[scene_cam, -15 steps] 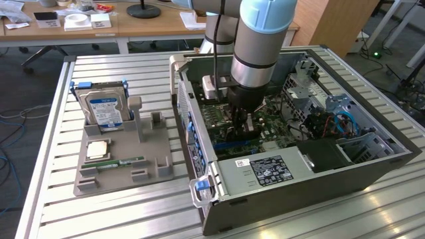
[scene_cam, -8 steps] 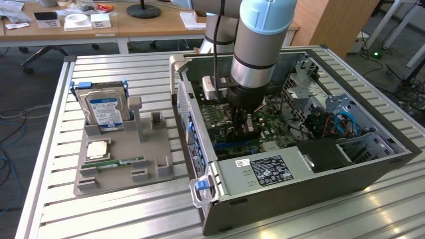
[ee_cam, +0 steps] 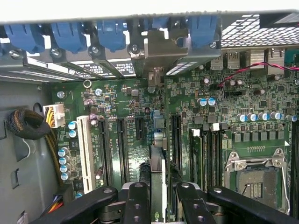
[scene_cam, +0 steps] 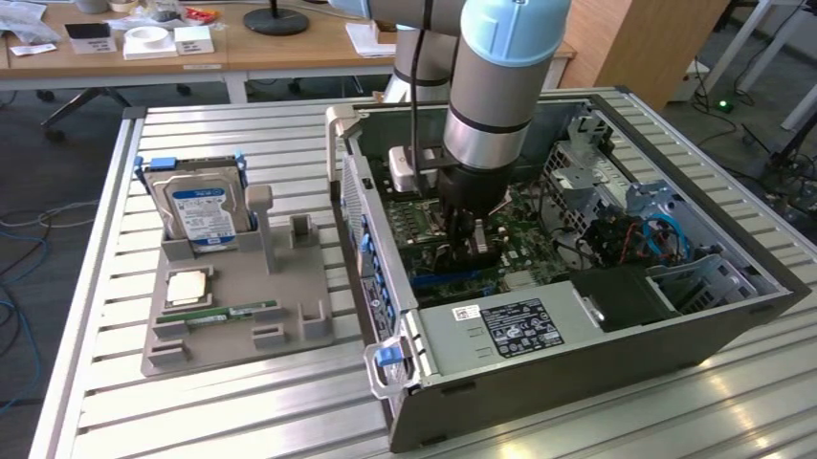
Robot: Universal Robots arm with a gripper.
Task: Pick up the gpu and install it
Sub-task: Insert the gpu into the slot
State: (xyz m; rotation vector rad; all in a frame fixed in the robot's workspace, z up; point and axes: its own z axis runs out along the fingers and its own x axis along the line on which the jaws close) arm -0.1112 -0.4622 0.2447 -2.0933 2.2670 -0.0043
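Worktop: silver slatted metal worktop (scene_cam: 230,402) carrying every item below.
Case: large grey metal computer case (scene_cam: 613,344) lying open on its side, toward the exterior view's right.
Arm: grey and pale-blue robot arm (scene_cam: 504,76) reaching straight down into the open case.
Holder: flat grey plastic parts holder (scene_cam: 205,354) on the worktop just beside the case, on the exterior view's left.
Motherboard: green circuit motherboard (ee_cam: 121,107) on the case floor, with long black slots, one white slot and an open silver processor socket (ee_cam: 254,175).
Power supply: grey metal power supply box with a black label (scene_cam: 504,330), in the near corner of the case.
Hard drive: thick silver hard drive with a blue-white label (scene_cam: 205,215), standing upright at the far end of the holder.
Gpu: thin flat dark gpu (ee_cam: 157,163) seen edge-on and upright over the motherboard between two black slots, its silvery metal bracket (ee_cam: 159,49) up against the case's rear wall under the blue plastic clips (ee_cam: 70,35). Whether its edge sits in a slot cannot be told.
Gripper: black gripper (ee_cam: 161,191) deep inside the case, its two fingers (ee_cam: 136,200) closed on either side of the gpu, gripping it.
Memory stick: small narrow green memory stick (scene_cam: 236,311) lying flat in the holder, well apart from the gripper.
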